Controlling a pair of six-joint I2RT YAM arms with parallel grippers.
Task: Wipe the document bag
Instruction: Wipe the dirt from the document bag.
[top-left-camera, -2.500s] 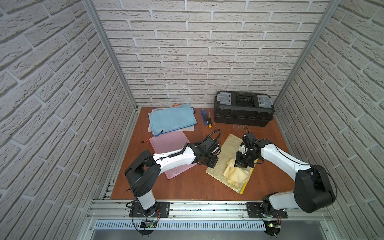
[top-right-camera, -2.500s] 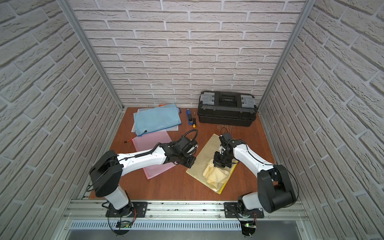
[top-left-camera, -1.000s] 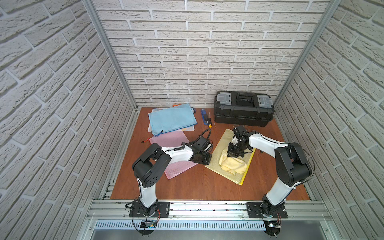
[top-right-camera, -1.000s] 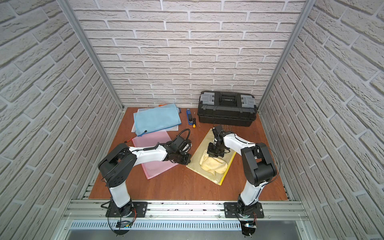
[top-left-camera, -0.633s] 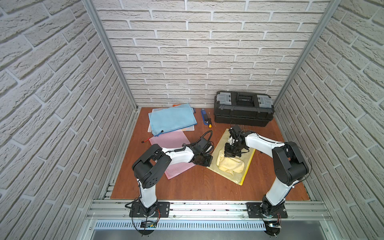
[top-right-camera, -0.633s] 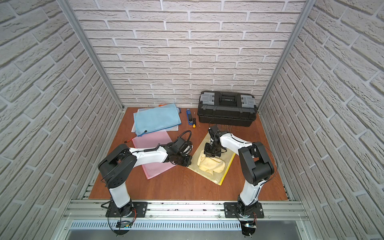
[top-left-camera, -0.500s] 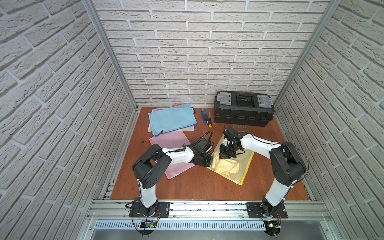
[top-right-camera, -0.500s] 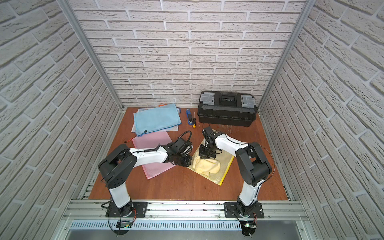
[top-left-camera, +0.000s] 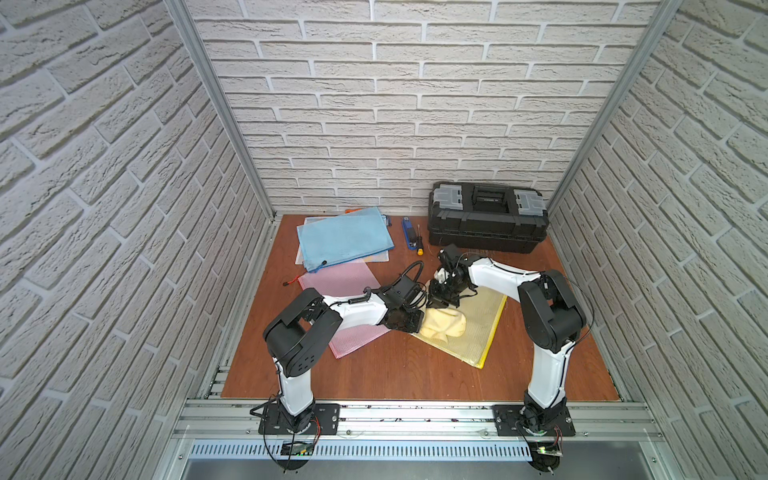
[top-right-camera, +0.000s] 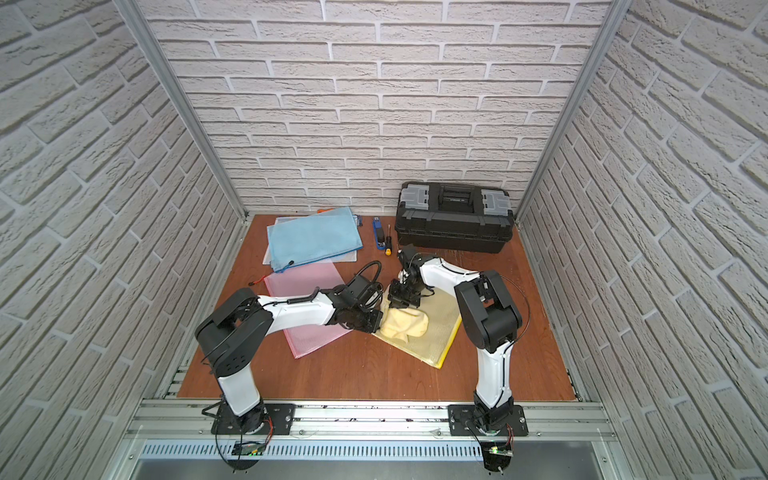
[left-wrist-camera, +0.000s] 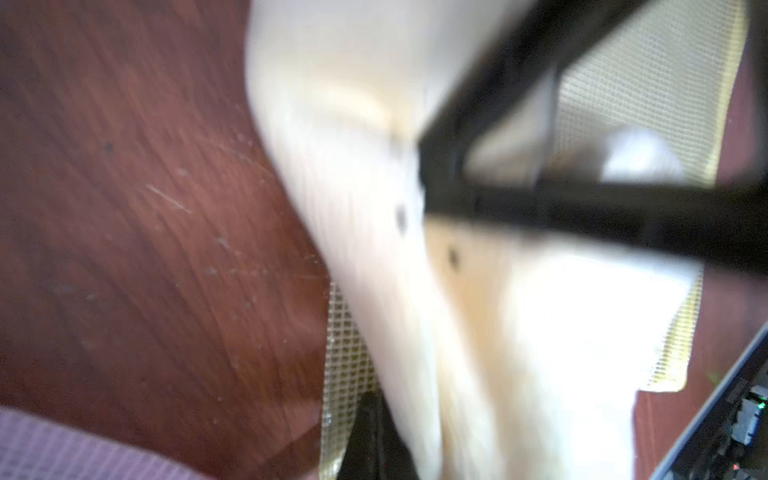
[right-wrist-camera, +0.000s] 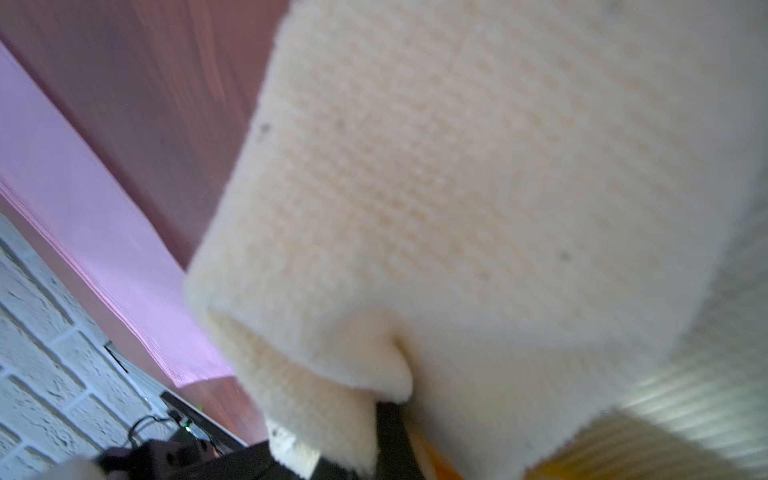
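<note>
Where the brown wooden table (top-left-camera: 395, 374) nears its left edge, a pink mesh pouch (top-left-camera: 336, 282) lies flat, partly under the left arm. Beyond it, by the far edge, lies a blue mesh pouch (top-left-camera: 345, 239).

At mid-table the left tool (top-left-camera: 409, 326) sits low with its jaws closed, its tip at the left edge of the yellow mesh document bag (top-left-camera: 478, 328). Whether it pinches the mesh or only presses on it, cannot tell; the left wrist view is blurred.

A cream knitted cloth (top-left-camera: 444, 326) is bunched on the bag's left part, touching the left tool. The right tool (top-left-camera: 440, 301) sits over the cloth's far side, jaws closed on a fold of it. The right wrist view shows that fold caught at a black finger.

The bag itself lies flat and askew, just right of the table's centre.

A black plastic toolbox (top-left-camera: 486, 220) stands closed in the far right corner.
</note>
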